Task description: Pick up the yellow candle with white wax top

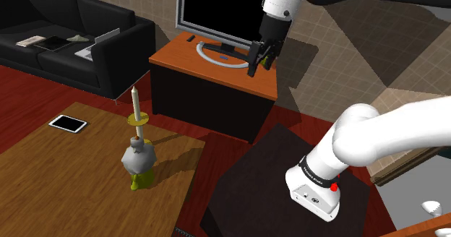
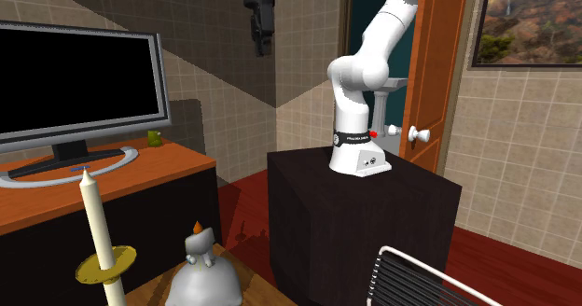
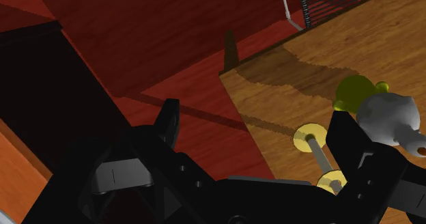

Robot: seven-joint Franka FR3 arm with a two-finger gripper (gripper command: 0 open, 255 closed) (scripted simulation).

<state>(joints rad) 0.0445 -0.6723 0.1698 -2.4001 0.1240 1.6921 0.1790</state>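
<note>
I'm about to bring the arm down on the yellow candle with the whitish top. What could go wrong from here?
1. A grey and yellow-green figure stands right beside the yellow candle. The open jaws could knock the figure over on the way down.
2. The candle's white top looks slim and narrower than its yellow dish, so a grasp there may slip.
3. The jaws hang high by the television, far from the table, so a long approach may drift off line.

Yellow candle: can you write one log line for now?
black two-finger gripper: open, empty | position: high, well away from candle | tall yellow candle with white wax top: standing on brown wooden table, untouched
</note>
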